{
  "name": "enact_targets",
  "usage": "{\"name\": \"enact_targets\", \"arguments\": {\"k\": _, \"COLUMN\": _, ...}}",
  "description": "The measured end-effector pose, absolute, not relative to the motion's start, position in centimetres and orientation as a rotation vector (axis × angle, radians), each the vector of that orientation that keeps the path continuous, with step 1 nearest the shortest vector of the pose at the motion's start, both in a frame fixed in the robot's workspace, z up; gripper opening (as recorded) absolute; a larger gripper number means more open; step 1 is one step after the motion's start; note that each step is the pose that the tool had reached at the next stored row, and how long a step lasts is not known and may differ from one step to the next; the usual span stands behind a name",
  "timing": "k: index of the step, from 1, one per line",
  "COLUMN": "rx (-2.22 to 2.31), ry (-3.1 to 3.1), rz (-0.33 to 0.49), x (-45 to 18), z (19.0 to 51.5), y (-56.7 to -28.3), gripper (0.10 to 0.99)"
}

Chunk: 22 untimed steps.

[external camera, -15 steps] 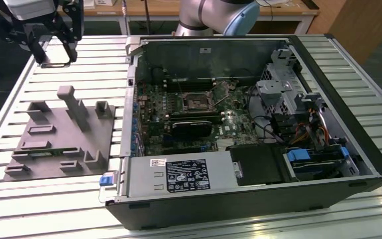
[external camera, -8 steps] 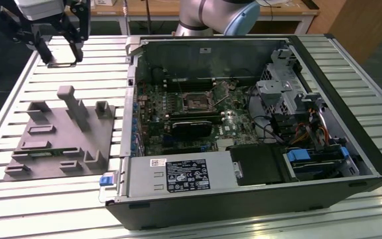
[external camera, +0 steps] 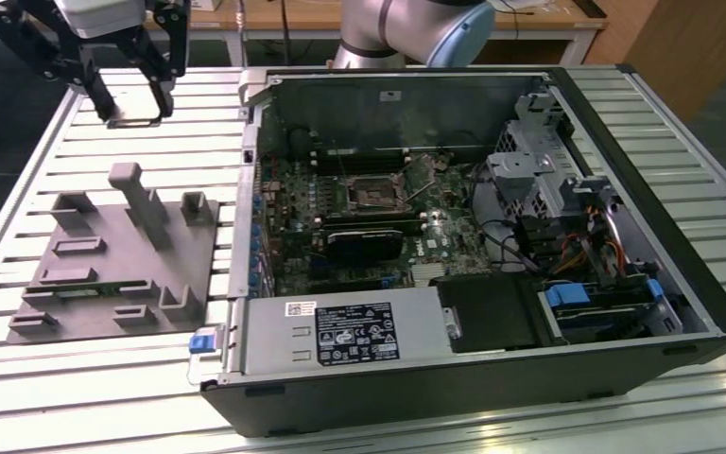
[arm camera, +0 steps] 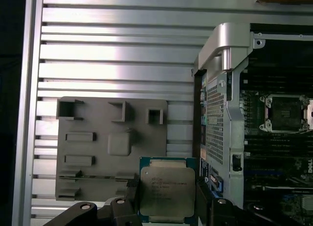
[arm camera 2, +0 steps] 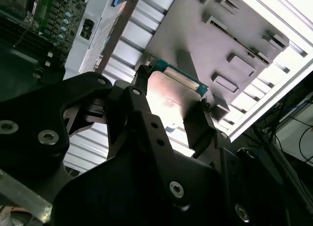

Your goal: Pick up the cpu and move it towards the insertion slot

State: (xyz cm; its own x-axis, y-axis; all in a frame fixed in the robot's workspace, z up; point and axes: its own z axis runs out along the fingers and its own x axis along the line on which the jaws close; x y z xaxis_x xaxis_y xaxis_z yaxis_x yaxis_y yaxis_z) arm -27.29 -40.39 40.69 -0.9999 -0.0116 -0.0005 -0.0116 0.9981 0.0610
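My gripper (external camera: 133, 110) hangs above the slatted table at the exterior view's upper left, shut on the cpu (external camera: 136, 121). The cpu (arm camera: 166, 182) is a small square chip with a shiny metal top and a green rim. In both wrist views it sits between the two black fingers (arm camera 2: 193, 123), held by opposite edges. The grey fixture (external camera: 111, 265) lies on the table below and toward the front. The insertion slot (external camera: 370, 192), an open square socket on the motherboard, lies inside the computer case to the exterior view's right and also shows in the first wrist view (arm camera: 286, 113).
The open computer case (external camera: 464, 236) fills the table's middle and the exterior view's right, its metal wall (arm camera: 220, 113) rising between the gripper and the motherboard. A thin green memory stick (external camera: 92, 288) lies in the fixture. The arm's base (external camera: 401, 28) stands behind the case.
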Motion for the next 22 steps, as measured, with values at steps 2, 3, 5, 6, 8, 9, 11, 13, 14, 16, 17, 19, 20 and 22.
{"name": "enact_targets", "arguments": {"k": 2, "rx": -0.018, "ry": 3.140, "rz": 0.096, "x": -26.9, "z": 40.7, "y": -40.4, "gripper": 0.545}}
{"name": "enact_targets", "arguments": {"k": 3, "rx": -0.018, "ry": 3.140, "rz": 0.096, "x": -26.8, "z": 40.7, "y": -40.4, "gripper": 0.545}}
{"name": "enact_targets", "arguments": {"k": 5, "rx": -0.018, "ry": 3.140, "rz": 0.096, "x": -26.4, "z": 40.7, "y": -40.4, "gripper": 0.545}}
{"name": "enact_targets", "arguments": {"k": 6, "rx": -0.018, "ry": 3.140, "rz": 0.096, "x": -26.2, "z": 40.7, "y": -40.4, "gripper": 0.545}}
{"name": "enact_targets", "arguments": {"k": 8, "rx": -0.018, "ry": 3.140, "rz": 0.096, "x": -25.8, "z": 40.7, "y": -40.4, "gripper": 0.545}}
{"name": "enact_targets", "arguments": {"k": 9, "rx": -0.018, "ry": 3.140, "rz": 0.096, "x": -25.6, "z": 40.7, "y": -40.4, "gripper": 0.545}}
{"name": "enact_targets", "arguments": {"k": 11, "rx": -0.018, "ry": 3.140, "rz": 0.096, "x": -25.3, "z": 40.7, "y": -40.4, "gripper": 0.545}}
{"name": "enact_targets", "arguments": {"k": 13, "rx": -0.018, "ry": 3.140, "rz": 0.096, "x": -24.9, "z": 40.7, "y": -40.4, "gripper": 0.545}}
{"name": "enact_targets", "arguments": {"k": 14, "rx": -0.018, "ry": 3.140, "rz": 0.096, "x": -24.7, "z": 40.7, "y": -40.4, "gripper": 0.545}}
{"name": "enact_targets", "arguments": {"k": 16, "rx": -0.018, "ry": 3.140, "rz": 0.096, "x": -24.4, "z": 40.7, "y": -40.4, "gripper": 0.545}}
{"name": "enact_targets", "arguments": {"k": 17, "rx": -0.018, "ry": 3.140, "rz": 0.096, "x": -24.2, "z": 40.7, "y": -40.4, "gripper": 0.545}}
{"name": "enact_targets", "arguments": {"k": 19, "rx": -0.018, "ry": 3.140, "rz": 0.096, "x": -23.8, "z": 40.7, "y": -40.4, "gripper": 0.545}}
{"name": "enact_targets", "arguments": {"k": 20, "rx": -0.018, "ry": 3.140, "rz": 0.096, "x": -23.6, "z": 40.7, "y": -40.4, "gripper": 0.545}}
{"name": "enact_targets", "arguments": {"k": 22, "rx": -0.018, "ry": 3.140, "rz": 0.096, "x": -23.3, "z": 40.7, "y": -40.4, "gripper": 0.545}}
